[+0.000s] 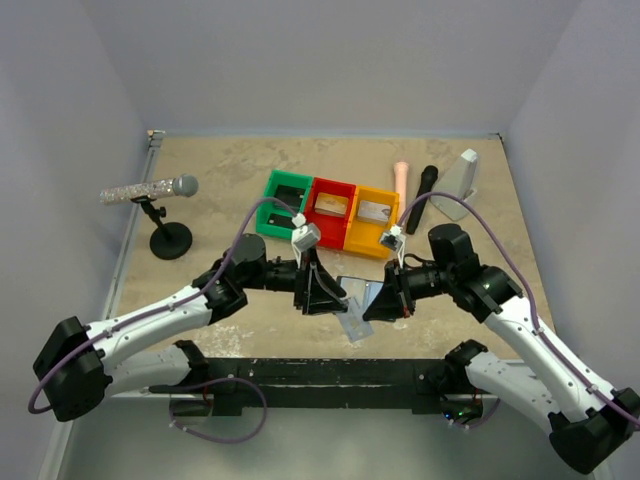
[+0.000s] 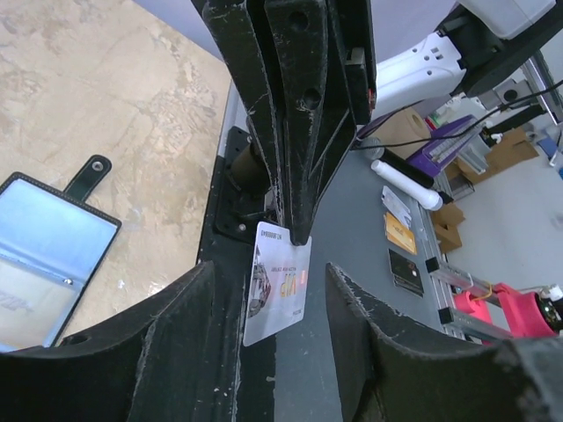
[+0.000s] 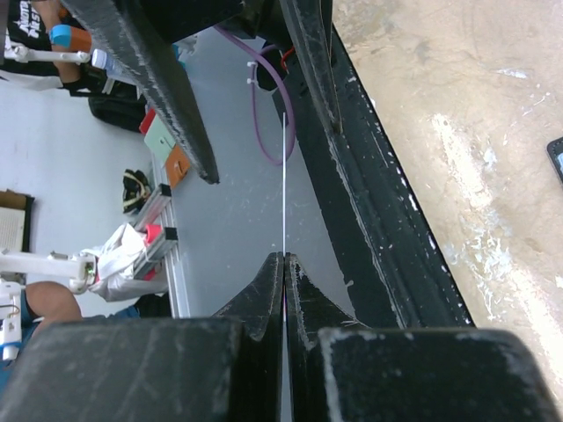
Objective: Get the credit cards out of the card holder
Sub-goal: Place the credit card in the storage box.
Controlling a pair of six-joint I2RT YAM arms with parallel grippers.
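The silvery credit card [image 2: 277, 281] is clamped in the right gripper [image 3: 284, 264], aloft near the opened card holder [image 2: 44, 255], and could be dropped if released before the left gripper's [image 2: 271, 290] parted fingers are closed on it.

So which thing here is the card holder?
On the tan table, look near the front edge, between the left gripper and right gripper. The card holder lies open flat there. Unlike the bright plastic bins behind, it is black-edged with pale blue inner faces.

card holder [image 2: 48, 259] cut off at left edge, credit card [image 2: 278, 286] print unreadable
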